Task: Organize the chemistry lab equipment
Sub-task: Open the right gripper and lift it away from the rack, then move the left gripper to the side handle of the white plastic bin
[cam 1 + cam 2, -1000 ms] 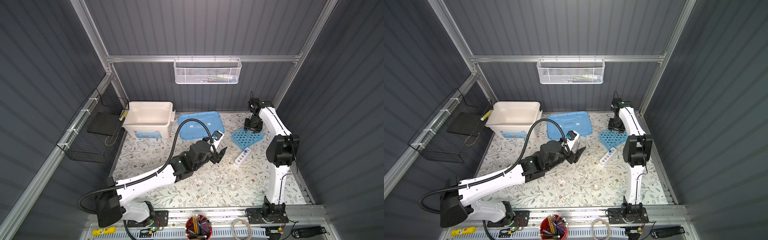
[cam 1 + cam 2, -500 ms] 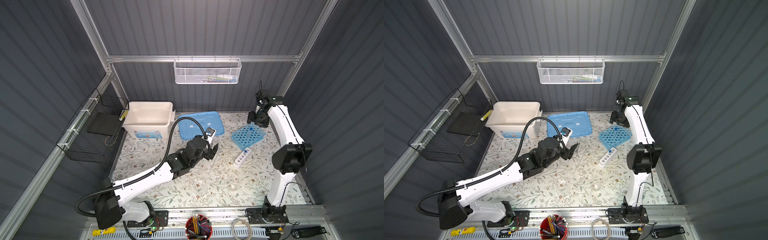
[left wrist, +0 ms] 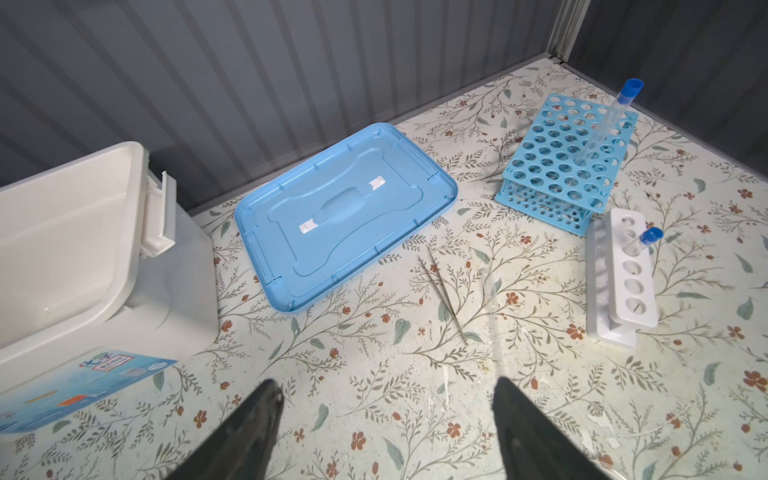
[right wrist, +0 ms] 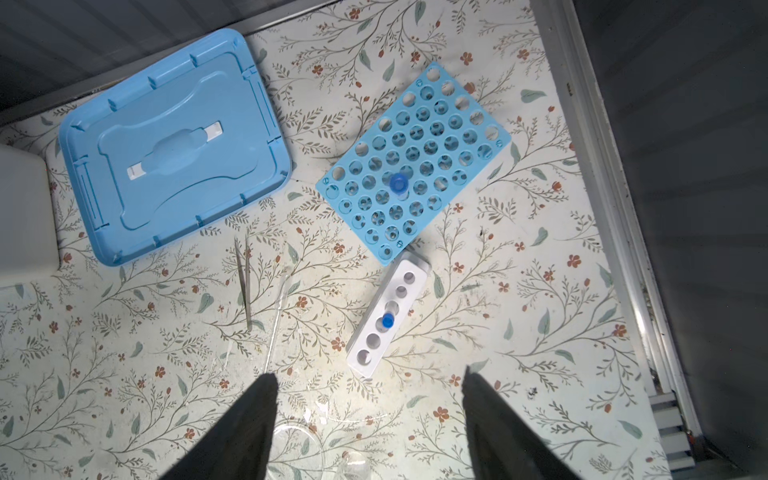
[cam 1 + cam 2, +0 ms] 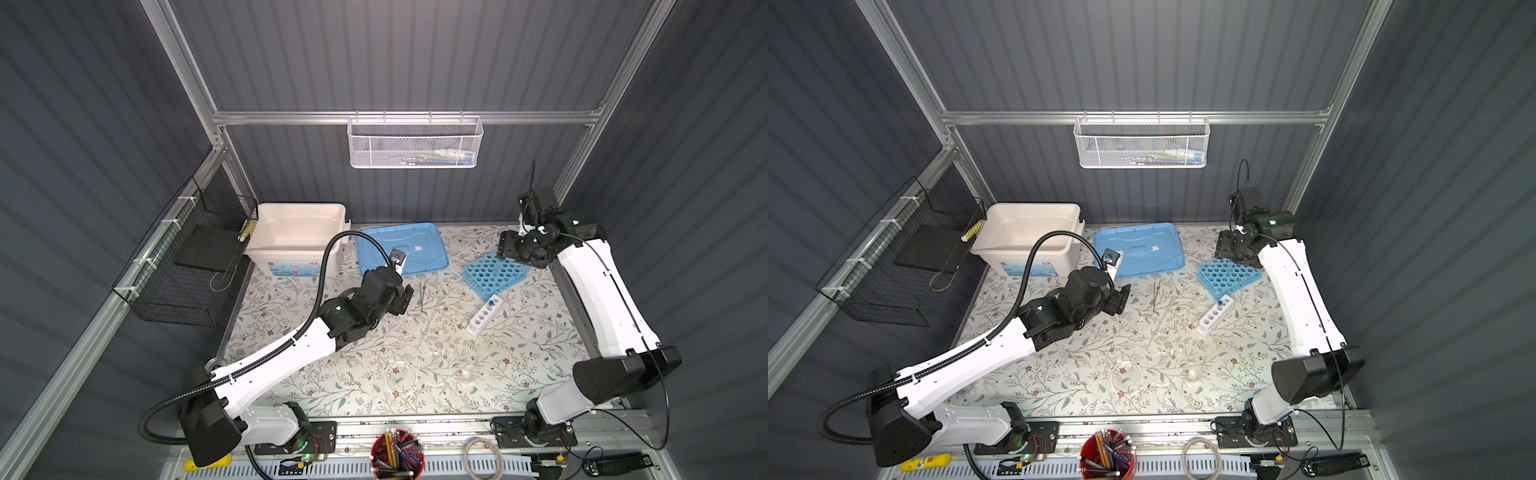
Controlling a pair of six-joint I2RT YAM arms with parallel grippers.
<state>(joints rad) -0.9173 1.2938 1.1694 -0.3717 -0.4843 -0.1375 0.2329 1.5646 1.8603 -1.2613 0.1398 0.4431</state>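
Observation:
My left gripper (image 3: pixel 386 399) hangs open and empty high over the mat, with the thin tweezers (image 3: pixel 442 295) and a clear rod (image 3: pixel 492 299) lying ahead of it. In both top views it (image 5: pixel 405 297) sits left of the tweezers (image 5: pixel 422 296). My right gripper (image 4: pixel 370 382) is open and empty, high at the back right (image 5: pixel 505 249). One blue-capped test tube (image 4: pixel 399 183) stands in the blue rack (image 5: pixel 494 274). Another (image 4: pixel 387 321) stands in the white rack (image 5: pixel 484 316). Two glass dishes (image 5: pixel 401 376) (image 5: pixel 434 365) and a small glass vessel (image 5: pixel 465 372) rest near the front.
A white bin (image 5: pixel 299 232) stands at the back left with its blue lid (image 5: pixel 401 247) flat beside it. A white mesh basket (image 5: pixel 415 143) hangs on the back wall, a black wire basket (image 5: pixel 183 266) on the left wall. A red pencil cup (image 5: pixel 397 457) sits below the front rail.
My left gripper has drawn back to the left, away from the racks, with its jaws a little wider. The right arm's elbow has swung toward the front while its gripper stays by the blue rack.

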